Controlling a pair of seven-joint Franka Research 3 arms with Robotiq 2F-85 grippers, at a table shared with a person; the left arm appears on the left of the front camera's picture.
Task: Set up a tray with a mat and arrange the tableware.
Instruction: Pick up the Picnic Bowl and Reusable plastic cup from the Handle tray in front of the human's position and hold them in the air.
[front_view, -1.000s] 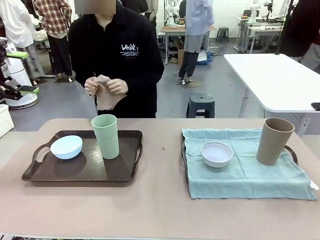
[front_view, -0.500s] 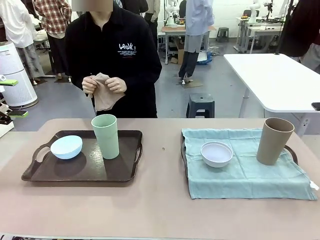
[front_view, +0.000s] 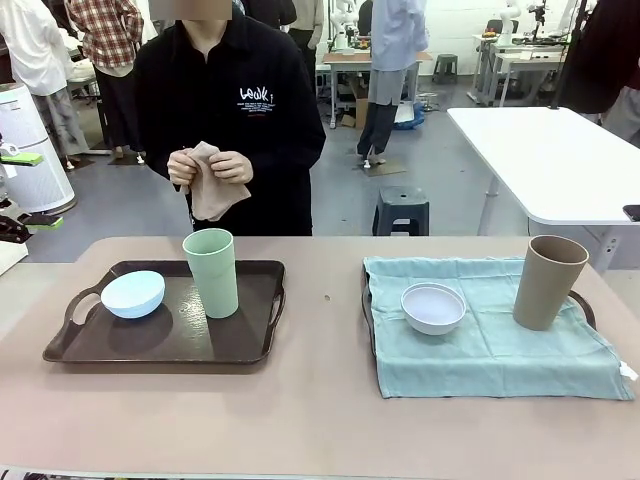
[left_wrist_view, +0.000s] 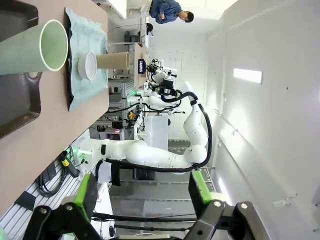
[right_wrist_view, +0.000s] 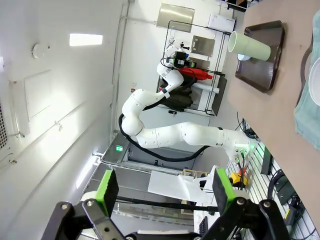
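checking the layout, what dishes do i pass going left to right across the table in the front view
blue bowl → green cup → white bowl → brown cup

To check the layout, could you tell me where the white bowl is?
Front view, right side: the white bowl sits on the teal mat, left of the tan cup.

Right tray (front_view: 367, 315) mostly under mat (front_view: 490, 345)
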